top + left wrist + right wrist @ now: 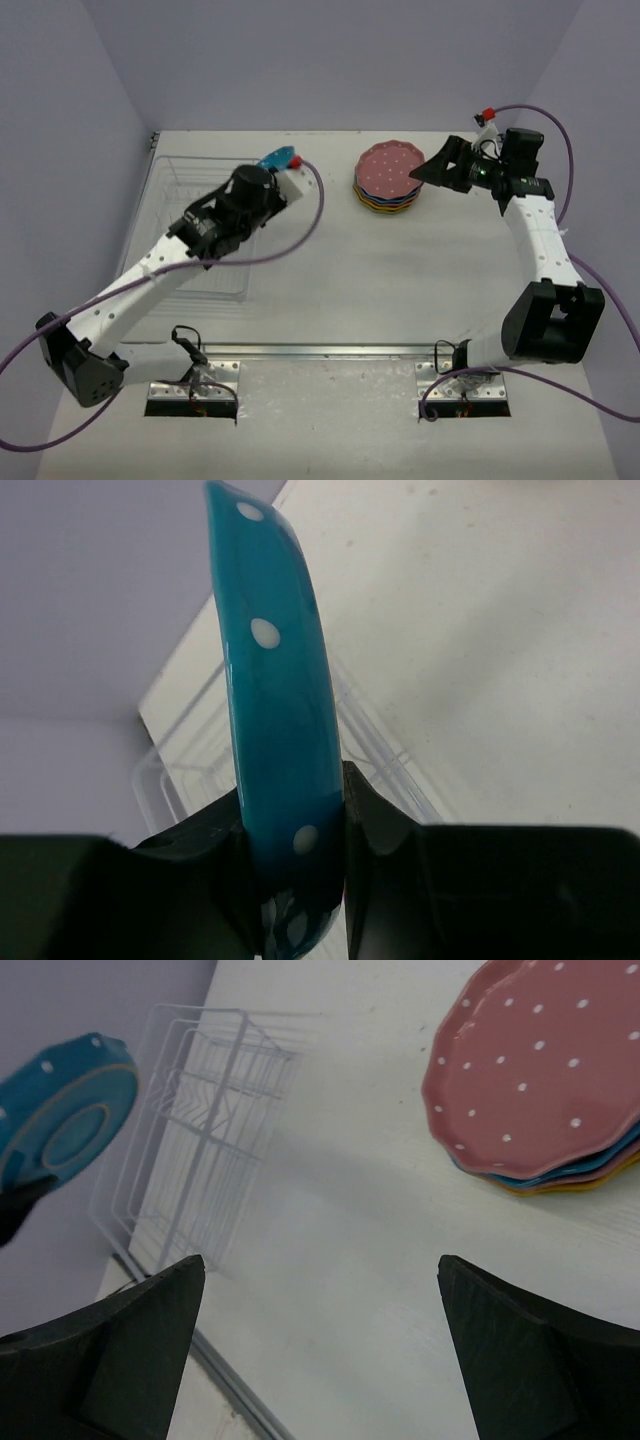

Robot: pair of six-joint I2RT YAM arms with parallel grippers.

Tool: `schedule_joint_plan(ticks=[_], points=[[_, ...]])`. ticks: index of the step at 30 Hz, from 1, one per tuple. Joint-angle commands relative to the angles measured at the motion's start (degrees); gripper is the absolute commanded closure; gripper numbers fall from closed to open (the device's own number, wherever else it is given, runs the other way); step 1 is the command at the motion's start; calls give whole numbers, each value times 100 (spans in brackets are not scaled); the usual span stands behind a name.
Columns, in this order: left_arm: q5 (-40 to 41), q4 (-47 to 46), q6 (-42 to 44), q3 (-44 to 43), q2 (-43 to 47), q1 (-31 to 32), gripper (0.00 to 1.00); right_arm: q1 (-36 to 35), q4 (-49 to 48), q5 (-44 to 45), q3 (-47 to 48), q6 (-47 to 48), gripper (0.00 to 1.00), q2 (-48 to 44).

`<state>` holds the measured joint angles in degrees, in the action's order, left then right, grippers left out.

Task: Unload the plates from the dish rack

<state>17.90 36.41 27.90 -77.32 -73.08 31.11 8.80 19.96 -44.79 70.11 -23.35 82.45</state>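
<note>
The blue plate [275, 730], glossy, scallop-rimmed and white-dotted, stands on edge, clamped between the black fingers of the left pincer [283, 168] by the far right corner of the thin-wire dish rack [172, 190]. Rightward, across bare matte worktop [400, 285], lies the stack of plates [388, 180], pink on top. Just right of it the right pincer [320, 1270] hangs spread wide, holding nothing.

Rack [178, 182]: partly hidden beneath left arm [130, 290]. Stack [540, 1080]: cropped at right edge, lower plates showing rims only. Blue plate [275, 730]: lower rim cropped in left wrist view.
</note>
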Motion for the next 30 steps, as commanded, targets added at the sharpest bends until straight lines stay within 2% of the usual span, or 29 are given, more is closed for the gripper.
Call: schedule_joint_plan(ticks=[1, 5, 8, 10, 14, 27, 29, 30], points=[[1372, -2282, 2945, 1450, 1316, 1489, 100, -21, -369, -1039, 154, -625, 1, 6], [1384, -2517, 3980, 2397, 1866, 2278, 100, -201, -940, -1727, -382, -1213, 1, -24], [1593, -3344, 5296, 3321, 2478, 3222, 100, -636, -913, -1739, -674, -1040, 1, -102], [1586, -3917, 6000, 4148, 2760, 3639, 100, -949, -886, -1686, -801, -936, 1, -160], [1576, -4607, 6772, 4759, 2987, 4189, 100, -1570, -872, -1665, -1001, -875, 1, -135], [1480, -5444, 7238, 5033, 2729, 4606, 100, -2833, -335, -1305, -1033, 226, 1, 325], [1504, -5499, 7238, 5009, 2673, 4630, 100, -2943, -319, -1336, -994, 242, 3, 373], [1515, -5518, 7233, 5002, 2654, 4636, 100, -2985, -304, -1357, -977, 271, 8, 382]])
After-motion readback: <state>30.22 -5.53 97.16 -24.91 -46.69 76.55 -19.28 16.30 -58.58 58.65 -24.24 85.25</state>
